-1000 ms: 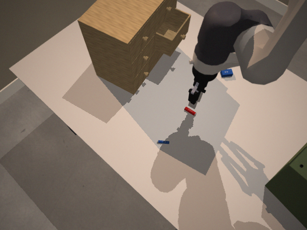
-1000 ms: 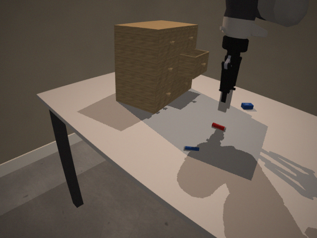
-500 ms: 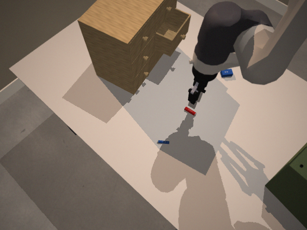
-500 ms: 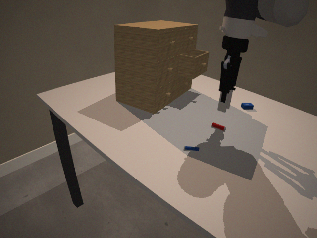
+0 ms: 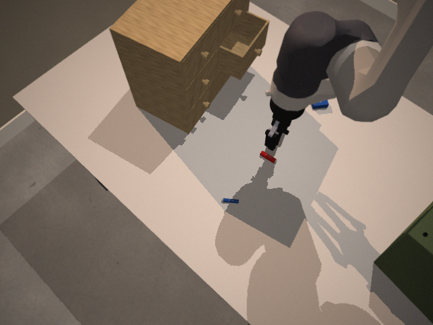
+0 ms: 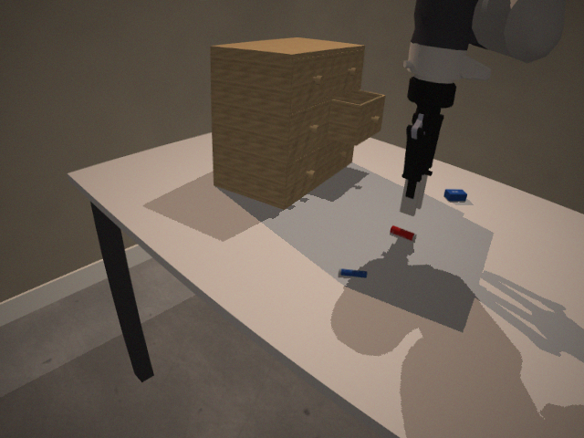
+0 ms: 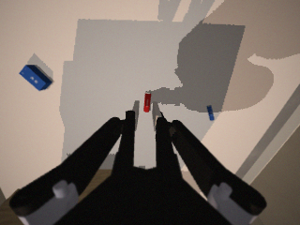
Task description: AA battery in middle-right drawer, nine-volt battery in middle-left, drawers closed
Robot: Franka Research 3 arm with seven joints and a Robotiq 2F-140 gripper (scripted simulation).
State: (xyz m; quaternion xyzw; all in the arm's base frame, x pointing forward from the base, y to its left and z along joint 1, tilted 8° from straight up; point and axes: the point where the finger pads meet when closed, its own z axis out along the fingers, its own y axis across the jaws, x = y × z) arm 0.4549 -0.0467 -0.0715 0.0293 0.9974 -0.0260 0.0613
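Wooden chest [image 6: 264, 122] stands toward the far-left corner of the pale table [image 6: 198, 245], upright, drawer fronts facing the table's middle. Middle-row right drawer [image 6: 360, 115] is pulled partway out and sits level; its tray shows no battery in the top view. Middle-row left drawer [image 6: 313, 127] and the other drawers sit flush with the front.

Gripper [image 6: 411, 191] hangs nearly vertical above the table's middle, clear of the surface. Fingers are drawn to a narrow gap with nothing between them.

Red cylindrical battery [image 5: 267, 156] lies flat on the table just ahead of the fingertips, not touching them; in the wrist view it lines up with the gap between the fingers. Slim blue cylindrical battery [image 5: 230, 200] lies flat nearer the front edge, well apart from the gripper. Blue block-shaped nine-volt battery [image 6: 455, 193] lies flat near the far edge, to the right of the chest and beside the arm. Which of the two cylinders is the AA I cannot tell.

Dark green box [image 5: 413, 265] occupies the right-hand corner in the top view.
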